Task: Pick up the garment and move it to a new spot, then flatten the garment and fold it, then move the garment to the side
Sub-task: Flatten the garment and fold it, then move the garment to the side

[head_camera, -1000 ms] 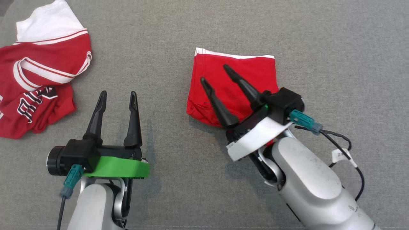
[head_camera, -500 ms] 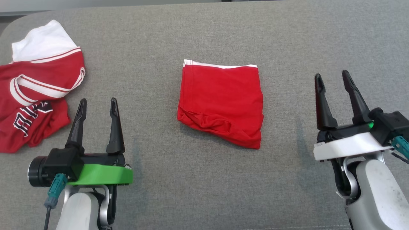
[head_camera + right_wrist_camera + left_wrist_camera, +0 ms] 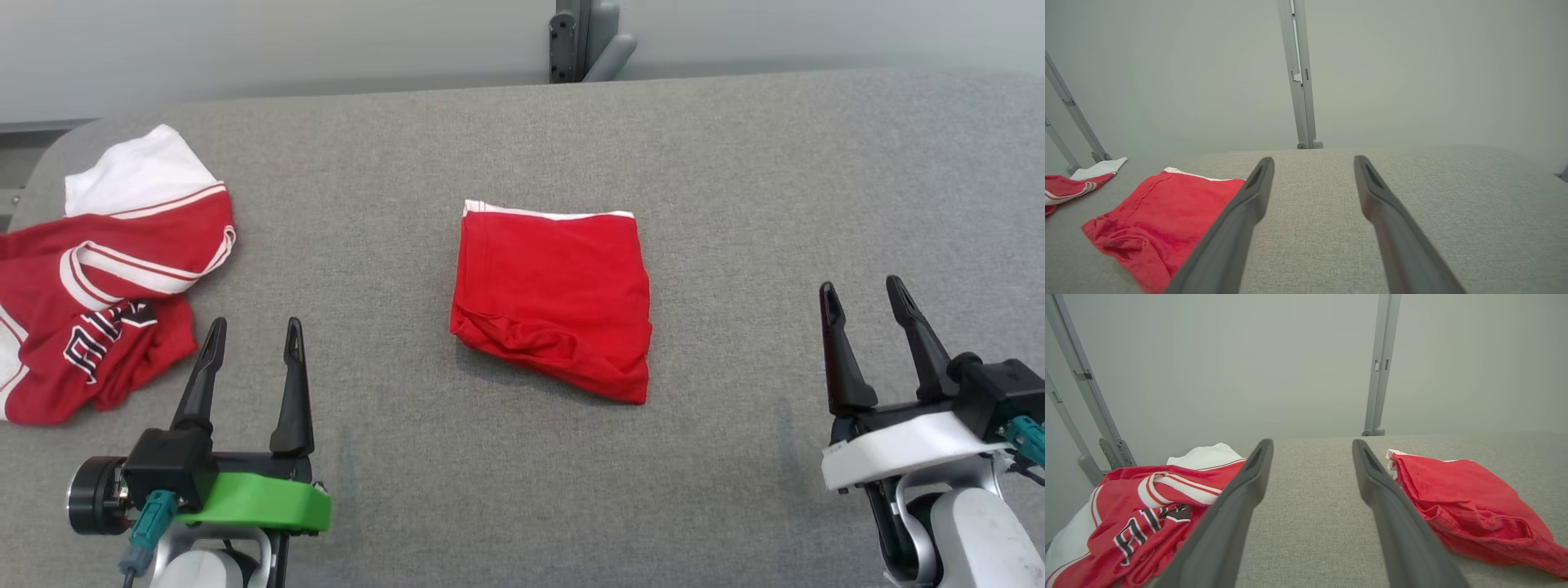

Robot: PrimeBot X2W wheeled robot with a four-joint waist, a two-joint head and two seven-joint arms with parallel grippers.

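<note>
A red garment (image 3: 553,302) lies folded into a rough square near the middle of the grey padded desk (image 3: 735,204). A white band runs along its far edge and its near edge is rumpled. It sits between the two arms, well apart from both.

The left jaws stand wide open and hold nothing, with the dark fingers (image 3: 292,384) pointing away over bare desk. The right jaws are just as wide open and empty, their fingers (image 3: 841,359) also above bare fabric.

At the desk's left end a red and white jersey (image 3: 106,269) lies crumpled. The edge of the head view cuts off part of it, and its dark lettering is creased so it cannot be read. The right forearm (image 3: 971,531) runs out of the frame at the lower right. In the right wrist view one finger hides the garment's right side. A grey metal post (image 3: 584,41) stands behind the far edge, its top cut off.
</note>
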